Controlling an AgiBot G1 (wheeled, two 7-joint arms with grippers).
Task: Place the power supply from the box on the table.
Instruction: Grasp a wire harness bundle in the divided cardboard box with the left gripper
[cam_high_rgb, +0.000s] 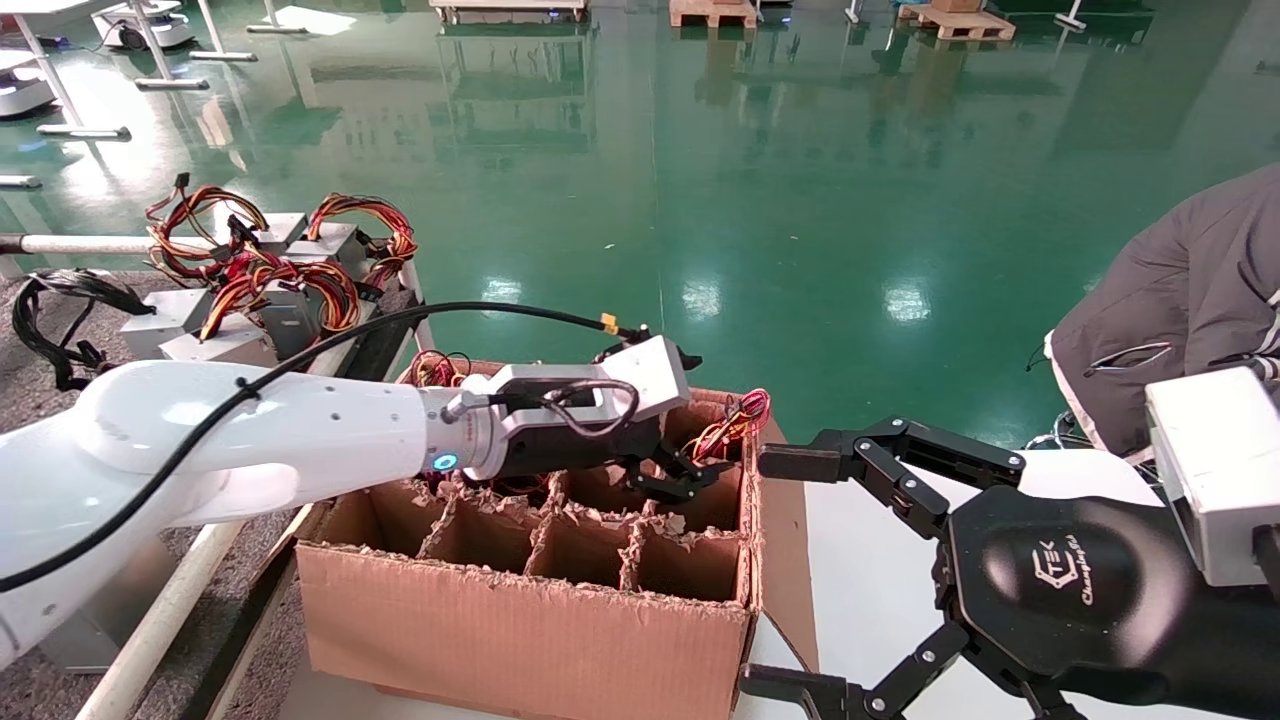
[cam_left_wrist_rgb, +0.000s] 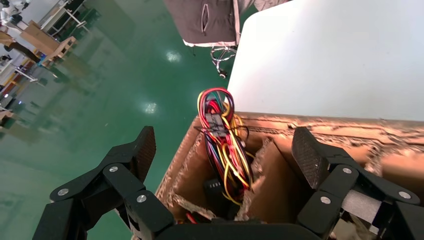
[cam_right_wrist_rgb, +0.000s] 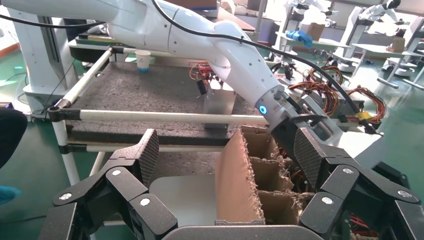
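Our left gripper (cam_high_rgb: 690, 478) hangs over the far right cell of the box (cam_high_rgb: 520, 610), jaws open. The power supply (cam_left_wrist_rgb: 222, 192) sits deep there, wires up. We should descend straight, clearing dividers, gripping the casing. The right gripper (cam_high_rgb: 800, 570) idles, jaws open.
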